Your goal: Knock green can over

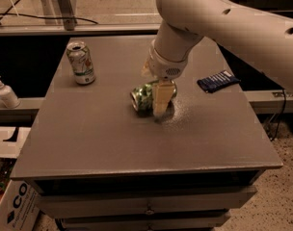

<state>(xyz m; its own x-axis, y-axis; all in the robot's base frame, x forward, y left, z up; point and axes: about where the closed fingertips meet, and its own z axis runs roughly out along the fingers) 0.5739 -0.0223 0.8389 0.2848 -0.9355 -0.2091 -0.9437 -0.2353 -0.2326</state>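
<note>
Green can lay toppled on the desk, job apparently done; my hand hung at its three o'clock, fully open.

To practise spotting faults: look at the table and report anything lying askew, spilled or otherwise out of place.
The green can lies on its side mid-table, with the claw close over it, while the white can stands upright.
</note>
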